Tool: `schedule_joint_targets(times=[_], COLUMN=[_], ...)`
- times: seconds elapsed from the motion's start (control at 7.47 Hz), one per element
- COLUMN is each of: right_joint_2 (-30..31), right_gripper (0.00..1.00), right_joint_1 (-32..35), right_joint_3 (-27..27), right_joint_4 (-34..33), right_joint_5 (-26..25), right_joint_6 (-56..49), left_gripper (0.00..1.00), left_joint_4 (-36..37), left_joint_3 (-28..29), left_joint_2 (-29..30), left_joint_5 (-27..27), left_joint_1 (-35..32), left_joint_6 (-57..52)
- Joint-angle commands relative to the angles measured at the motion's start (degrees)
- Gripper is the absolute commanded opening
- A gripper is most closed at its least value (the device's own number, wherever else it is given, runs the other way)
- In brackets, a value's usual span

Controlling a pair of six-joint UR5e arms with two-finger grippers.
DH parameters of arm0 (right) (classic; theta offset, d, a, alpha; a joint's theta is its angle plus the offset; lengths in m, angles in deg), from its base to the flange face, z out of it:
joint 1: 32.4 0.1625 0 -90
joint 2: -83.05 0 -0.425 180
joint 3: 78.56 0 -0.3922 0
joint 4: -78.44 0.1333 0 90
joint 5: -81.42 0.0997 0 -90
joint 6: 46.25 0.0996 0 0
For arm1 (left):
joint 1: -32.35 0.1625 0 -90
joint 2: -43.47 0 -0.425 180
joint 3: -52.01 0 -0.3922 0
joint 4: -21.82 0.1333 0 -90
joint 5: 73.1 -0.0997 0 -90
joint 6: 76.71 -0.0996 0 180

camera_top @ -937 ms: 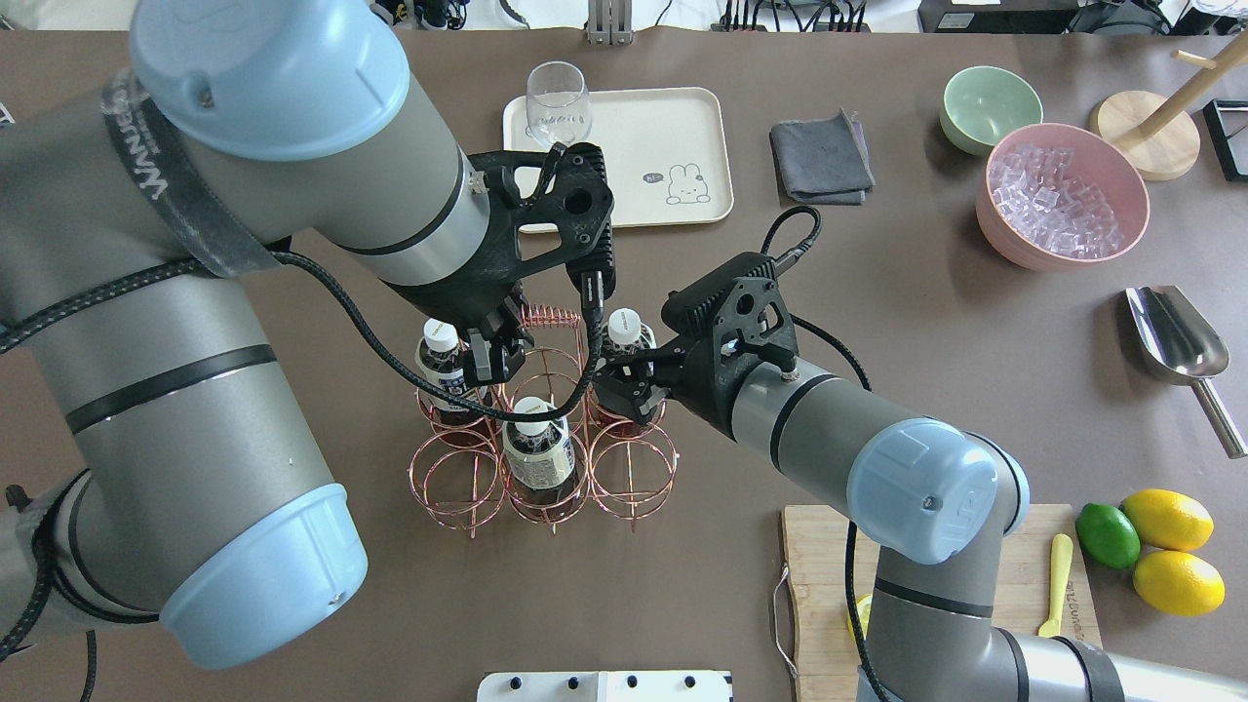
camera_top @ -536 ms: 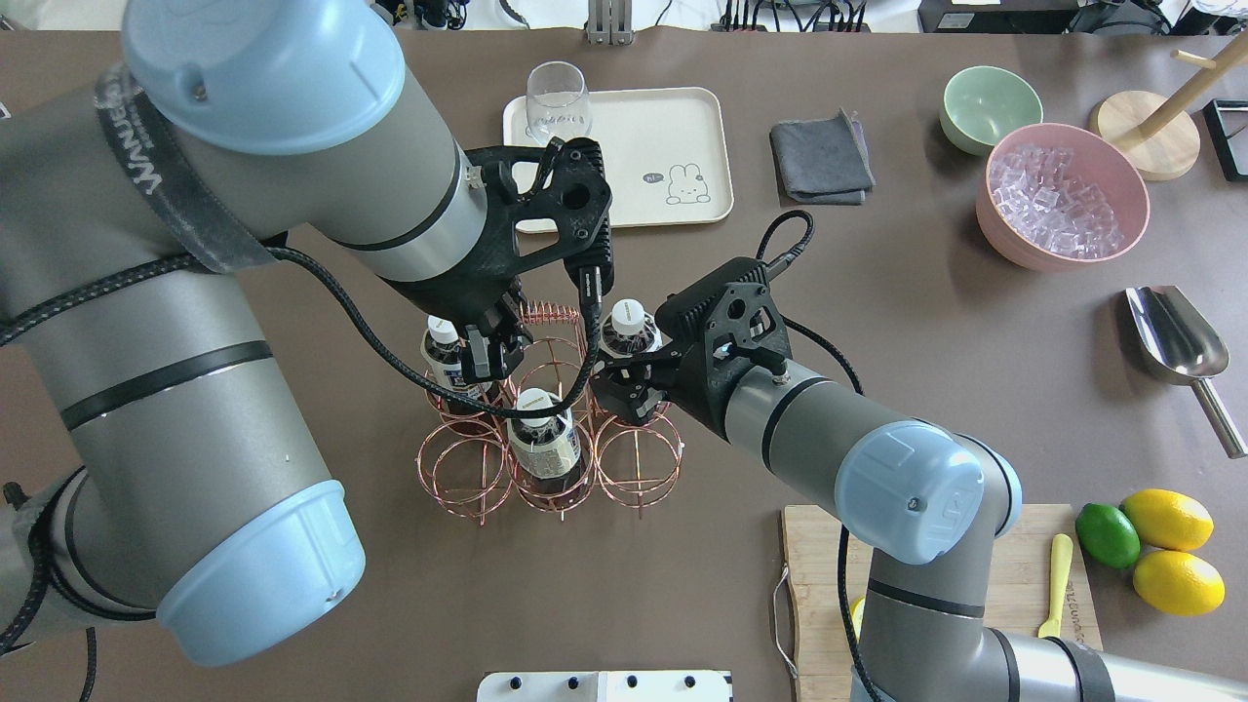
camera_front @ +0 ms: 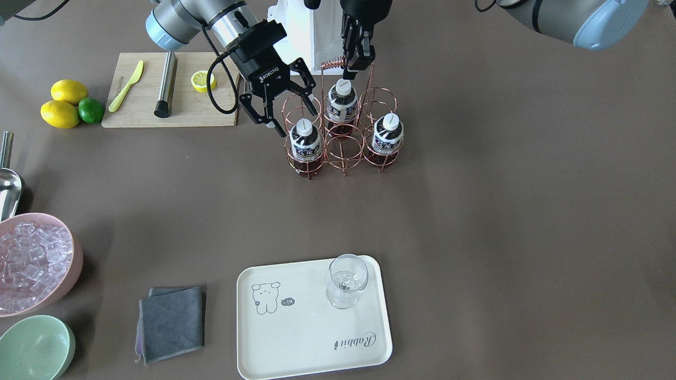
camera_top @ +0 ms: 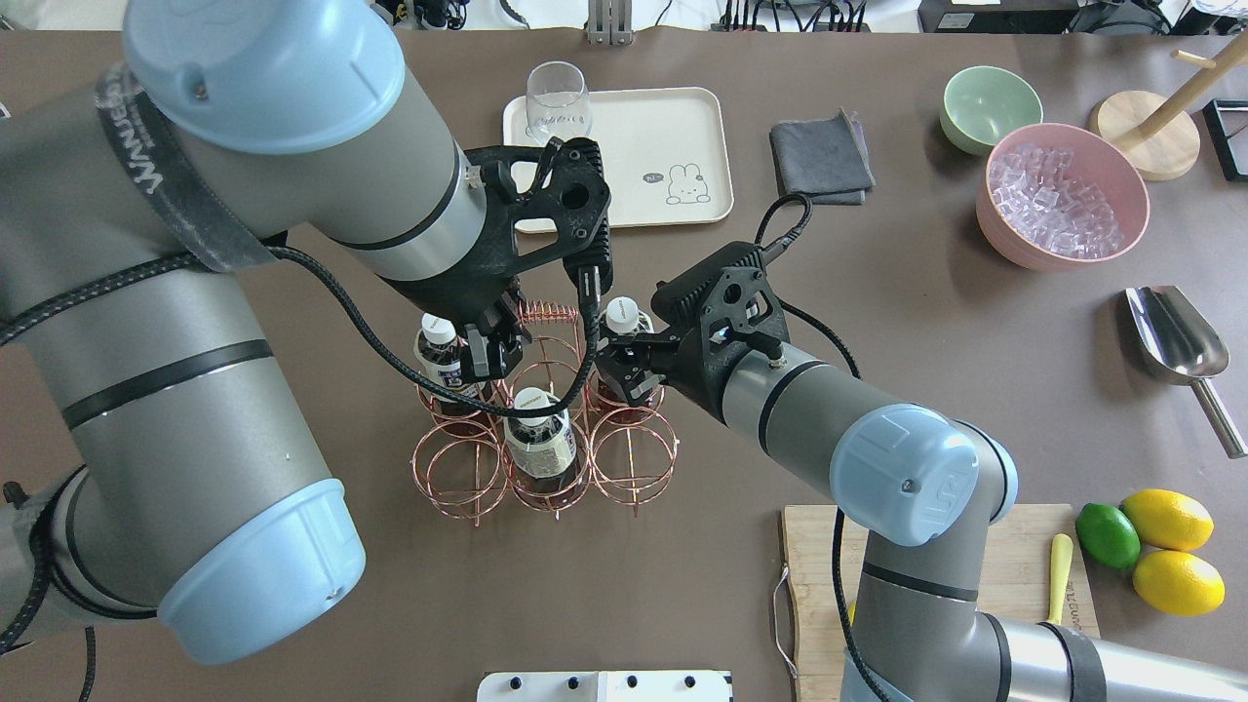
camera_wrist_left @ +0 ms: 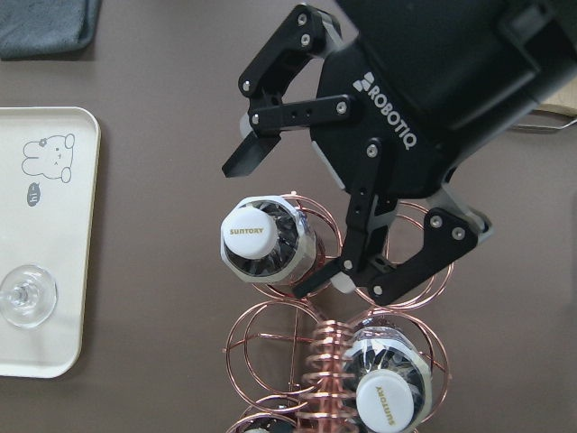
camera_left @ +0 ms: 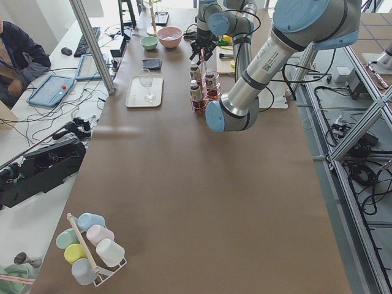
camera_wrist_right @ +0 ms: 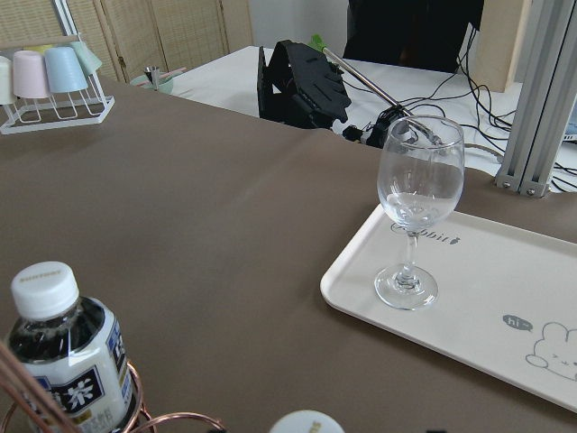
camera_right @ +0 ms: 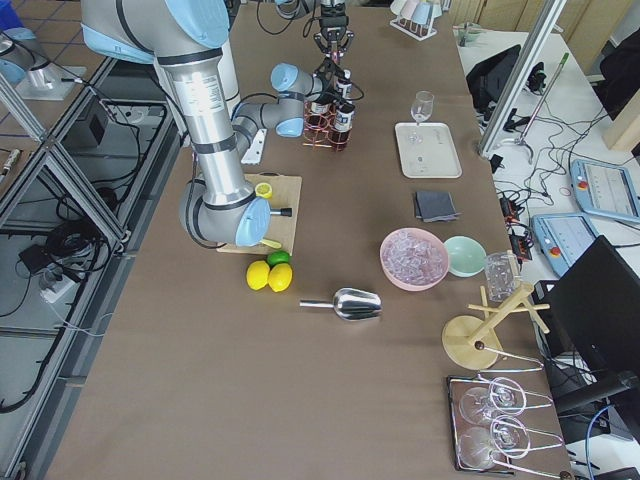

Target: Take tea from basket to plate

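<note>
The copper wire basket [camera_front: 343,145] [camera_top: 546,468] holds three tea bottles [camera_front: 306,140] [camera_front: 342,103] [camera_front: 388,134]. My left gripper [camera_front: 355,62] [camera_top: 487,359] is shut on the basket's coiled handle [camera_front: 331,64] from above. My right gripper [camera_front: 288,119] [camera_top: 624,375] is open beside the basket. In the left wrist view its fingers [camera_wrist_left: 251,155] straddle the white-capped bottle [camera_wrist_left: 266,239] without closing on it. The cream plate [camera_front: 311,338] [camera_top: 673,127] lies across the table from the basket. It also shows in the right wrist view [camera_wrist_right: 487,298].
A wine glass [camera_front: 346,279] [camera_top: 558,97] stands on the plate's corner. A grey cloth [camera_front: 171,322], a pink ice bowl [camera_front: 31,264] and a green bowl [camera_front: 34,348] lie beside it. A cutting board [camera_front: 169,89] with lemon half, and whole lemons [camera_front: 63,103], sit near my right arm.
My right gripper has moved in toward the bottle in the basket's far right slot, still open. The basket and bottles shifted slightly. My left gripper stays on the handle.
</note>
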Motion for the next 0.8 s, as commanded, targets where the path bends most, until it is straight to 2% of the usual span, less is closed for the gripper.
schedule_joint_targets(times=[0.0,0.67], right_joint_2=[-0.1,-0.7], right_gripper=[0.57,0.57], right_joint_1=[1.0,1.0], right_joint_3=[-0.2,-1.3], right_joint_4=[0.1,0.0], right_joint_5=[0.0,-0.1], right_joint_6=[-1.2,-0.7], left_gripper=[0.0,0.0], left_joint_4=[-0.1,-0.1], left_joint_3=[0.0,0.2], left_joint_2=[0.0,-0.1], left_joint_5=[0.0,0.0], left_joint_1=[0.0,0.0], left_joint_6=[0.0,0.0])
